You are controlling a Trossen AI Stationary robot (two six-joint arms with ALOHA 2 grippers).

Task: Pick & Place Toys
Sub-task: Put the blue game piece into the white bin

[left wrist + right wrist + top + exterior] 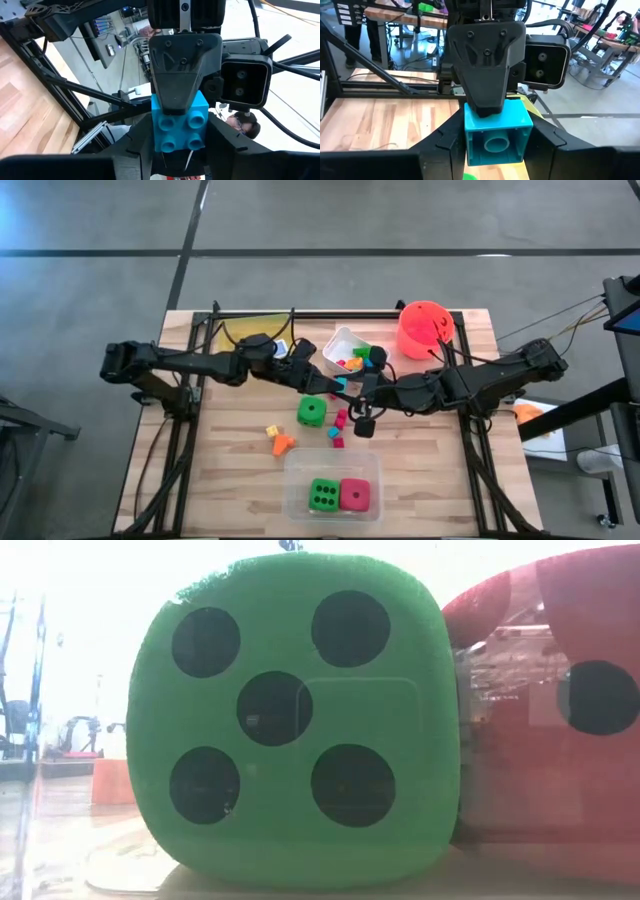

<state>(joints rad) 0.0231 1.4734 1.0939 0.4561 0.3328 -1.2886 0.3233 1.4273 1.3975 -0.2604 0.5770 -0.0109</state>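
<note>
A blue stud block is held in the air between my two grippers over the middle of the table; it also shows in the right wrist view. My left gripper comes from the left and my right gripper from the right, and both are shut on the block. A loose green die rests on the table just below them. Small blocks lie near it: yellow, orange and pink. A green die and a pink die sit in a clear tub. My left gripper pinches two opposite side walls of the block between its two fingers, with the studs facing its wrist. The fingers lie about level, coming from the table's left. The block is clear of the table. My right gripper pinches the block's other two side walls between its two fingers, with the hollow underside facing its wrist. The fingers lie about level, coming from the table's right. Its finger lies over one wall of the block.
A white tub with several blocks stands at the far middle, an orange bucket at the far right and a yellow tub at the far left. The clear tub stands at the near edge and fills the low view, green die in front.
</note>
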